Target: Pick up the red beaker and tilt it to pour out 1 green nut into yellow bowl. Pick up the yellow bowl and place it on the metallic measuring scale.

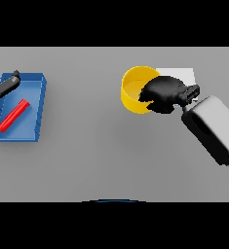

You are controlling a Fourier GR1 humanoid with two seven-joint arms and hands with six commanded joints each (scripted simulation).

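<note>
Gripping yellow bowl [135, 90] at its right rim, right hand [163, 92] fingers curled; scale [180, 74] lies just far-right; left hand [4, 85] far off.

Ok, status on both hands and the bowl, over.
Right hand curled on the yellow bowl's right rim, beside the scale. Left hand idle over the blue tray, red beaker lying in it. Nothing blocking.

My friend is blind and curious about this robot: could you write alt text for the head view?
The robot's right hand grips the rim of a yellow bowl beside a pale scale on a grey table. At far left, its left hand hovers by a blue tray holding a red beaker lying on its side.
</note>
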